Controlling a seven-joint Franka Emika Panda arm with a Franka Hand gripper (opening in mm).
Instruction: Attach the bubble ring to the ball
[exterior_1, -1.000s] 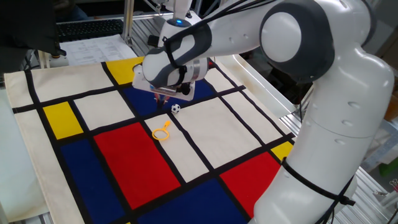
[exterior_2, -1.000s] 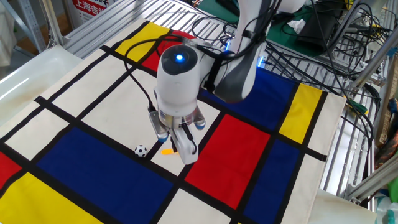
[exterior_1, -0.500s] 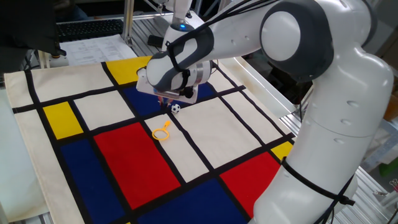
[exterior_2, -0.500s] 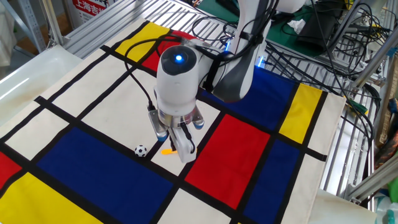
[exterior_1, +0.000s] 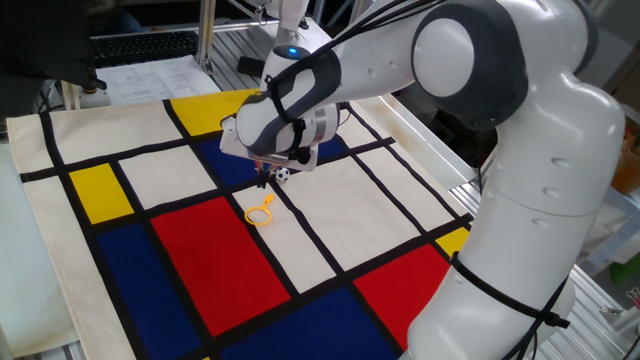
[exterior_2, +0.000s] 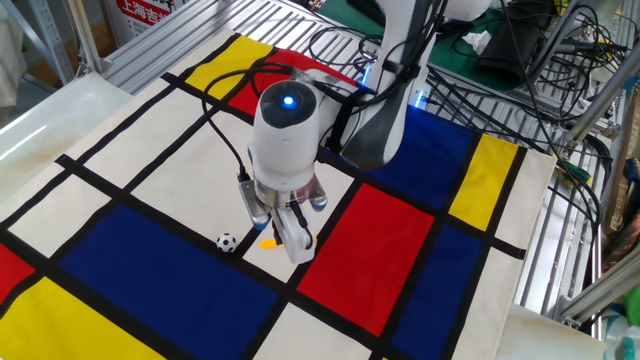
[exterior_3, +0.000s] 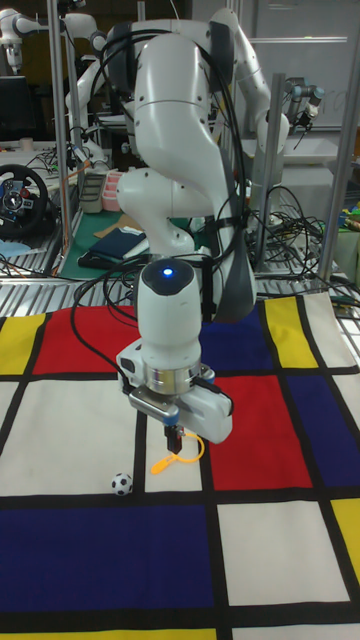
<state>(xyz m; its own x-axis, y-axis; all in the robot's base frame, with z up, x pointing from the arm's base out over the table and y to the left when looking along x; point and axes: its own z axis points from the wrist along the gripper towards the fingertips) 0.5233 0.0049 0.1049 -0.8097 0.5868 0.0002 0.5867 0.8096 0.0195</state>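
While the one fixed view shows the bubble ring (exterior_1: 261, 213) whole, lying flat just below frame centre-left where a red panel meets a white one on the checked cloth (exterior_1: 200, 260), the other fixed view hides most of it. There only a short orange piece (exterior_2: 267, 241) shows beside the gripper (exterior_2: 284, 228). Tall view: ring (exterior_3: 178, 456) partly covered by the fingers, handle end poking out lower left.

Ball (exterior_1: 283, 174) sits above and right of the ring in the one fixed view, apart from it, just beside the gripper tip (exterior_1: 266, 176). In the other fixed view the ball (exterior_2: 227, 242) lies clear on a dark line, left of the fingers. Tall view puts the ball (exterior_3: 122, 483) lower left of the gripper (exterior_3: 172, 437).

Fingers hang low over the cloth. Cannot tell whether they stand apart or together; nothing seen clamped.

Against a second ago: wrist housing has turned and dropped slightly in the one fixed view. Ball and ring lie where they did.
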